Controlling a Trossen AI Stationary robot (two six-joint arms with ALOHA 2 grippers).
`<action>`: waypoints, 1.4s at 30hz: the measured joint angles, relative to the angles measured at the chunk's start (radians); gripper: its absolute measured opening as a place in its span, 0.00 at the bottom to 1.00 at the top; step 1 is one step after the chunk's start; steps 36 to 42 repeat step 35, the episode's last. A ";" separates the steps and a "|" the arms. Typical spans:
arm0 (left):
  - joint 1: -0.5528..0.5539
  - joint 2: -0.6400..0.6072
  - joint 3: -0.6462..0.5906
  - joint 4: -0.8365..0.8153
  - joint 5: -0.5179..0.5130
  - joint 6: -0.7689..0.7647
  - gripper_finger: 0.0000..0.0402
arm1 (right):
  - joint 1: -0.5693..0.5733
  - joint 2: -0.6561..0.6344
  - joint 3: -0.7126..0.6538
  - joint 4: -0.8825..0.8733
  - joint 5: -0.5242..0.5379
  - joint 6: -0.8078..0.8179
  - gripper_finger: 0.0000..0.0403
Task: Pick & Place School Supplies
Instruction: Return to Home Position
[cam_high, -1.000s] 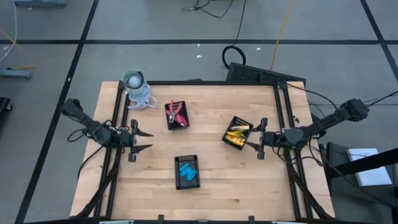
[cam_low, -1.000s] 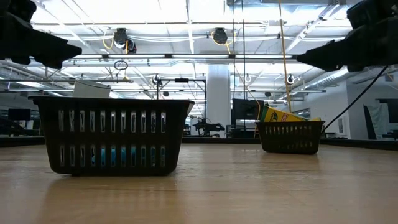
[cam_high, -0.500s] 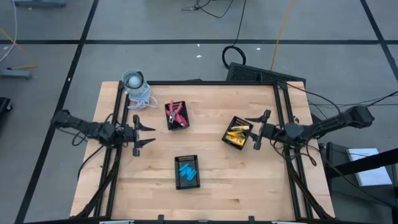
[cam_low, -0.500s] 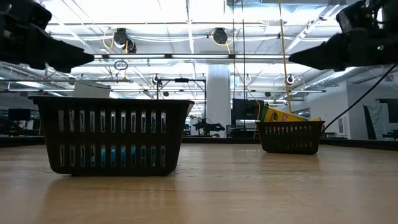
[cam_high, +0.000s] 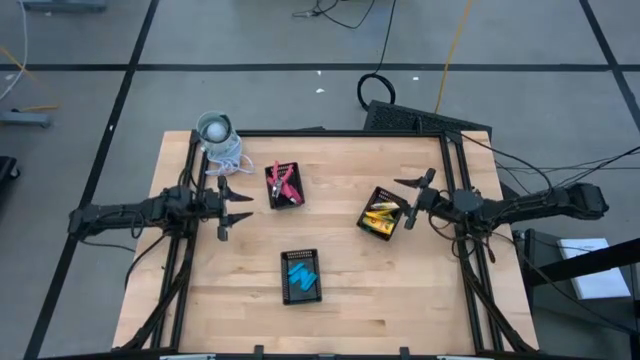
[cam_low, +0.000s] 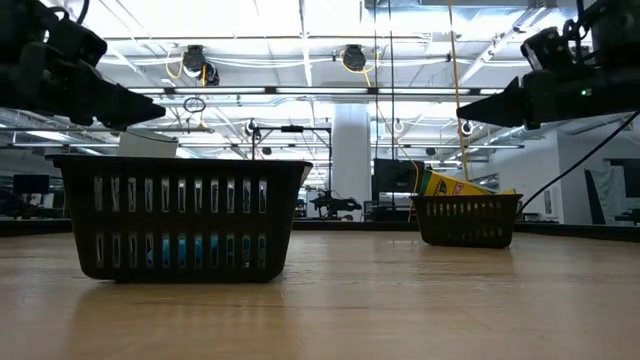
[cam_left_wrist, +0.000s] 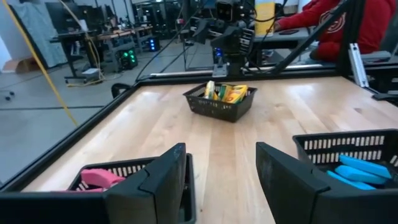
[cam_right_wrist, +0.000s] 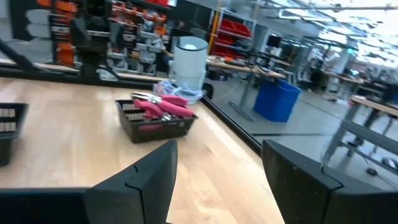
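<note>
Three black slotted trays rest on the wooden table. One holds red-handled tools (cam_high: 284, 184), one yellow blocks (cam_high: 381, 213), one light-blue pieces (cam_high: 301, 275). My left gripper (cam_high: 240, 208) hovers open at the table's left side, level, pointing toward the right edge, just left of the red-tool tray (cam_left_wrist: 99, 177). My right gripper (cam_high: 402, 204) hovers open at the right side, pointing left, its fingers right beside the yellow-block tray (cam_low: 468, 218). Both gaps are empty in the wrist views, left gripper (cam_left_wrist: 221, 180) and right gripper (cam_right_wrist: 217, 180).
A grey-white round cup (cam_high: 214, 128) with a coiled cord stands at the far left corner. Black frame rails (cam_high: 452, 180) run along the table's sides. Bare wood lies between the trays and along the near edge. A person in red (cam_left_wrist: 348, 25) sits beyond the table's right side.
Both arms have swung toward the table's far edge, staying level and open. My left gripper now points straight at the right edge. My right gripper has drawn up alongside the yellow-block tray. The trays have not moved.
</note>
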 joint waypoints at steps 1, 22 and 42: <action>0.014 0.000 0.000 0.000 0.008 0.000 0.50 | -0.009 0.002 0.000 0.000 0.000 0.009 0.56; 0.060 0.000 -0.003 0.047 -0.057 0.000 0.50 | -0.036 0.040 0.000 -0.045 0.001 0.066 0.56; 0.060 0.000 -0.003 0.050 -0.057 -0.032 0.50 | -0.036 0.040 0.000 -0.044 0.001 -0.003 0.56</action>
